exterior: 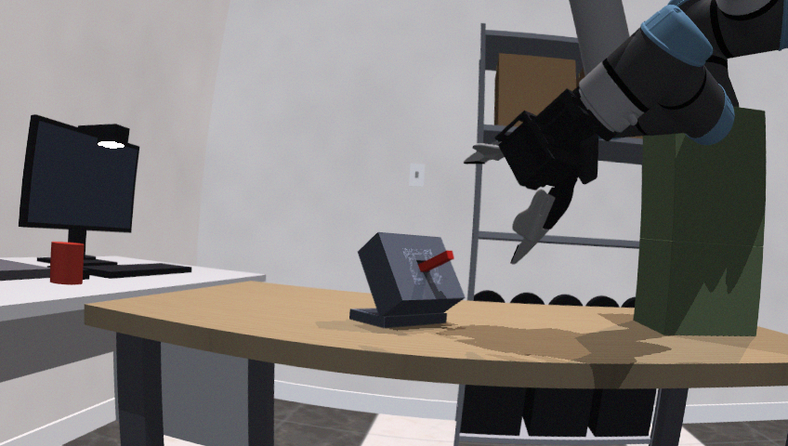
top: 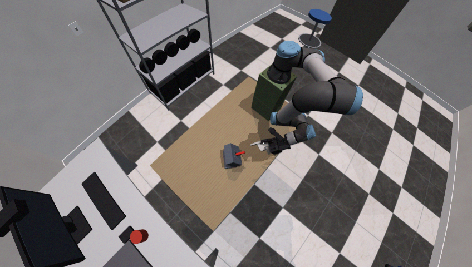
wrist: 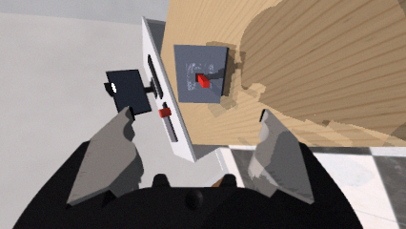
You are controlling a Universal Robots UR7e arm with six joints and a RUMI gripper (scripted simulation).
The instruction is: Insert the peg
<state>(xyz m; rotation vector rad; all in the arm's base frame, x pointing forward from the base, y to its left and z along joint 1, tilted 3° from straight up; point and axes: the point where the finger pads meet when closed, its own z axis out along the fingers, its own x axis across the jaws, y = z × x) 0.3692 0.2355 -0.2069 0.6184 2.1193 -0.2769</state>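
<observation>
The red peg (top: pixel 240 153) (exterior: pixel 435 260) (wrist: pixel 203 80) sits in the hole of the dark grey sloped panel (top: pixel 229 158) (exterior: pixel 395 276) (wrist: pixel 188 59), and its outer end sticks out of the face. The panel stands on the wooden table (top: pixel 198 175) (exterior: pixel 221 315) (wrist: pixel 310 72). My gripper (top: pixel 259 145) (exterior: pixel 491 210) (wrist: pixel 198 109) is open wide and empty. It hangs in the air to the right of the panel and above it, well clear of the peg, with its fingers pointing towards the panel.
The green pedestal (top: pixel 269 94) (exterior: pixel 702 220) carrying the arm stands at the table's far end. A metal shelf rack (top: pixel 165 49) (exterior: pixel 481 110) is behind it. A white desk with a monitor (exterior: pixel 77 177) and a red cup (top: pixel 138 236) (exterior: pixel 66 262) (wrist: pixel 165 112) stands beside the table.
</observation>
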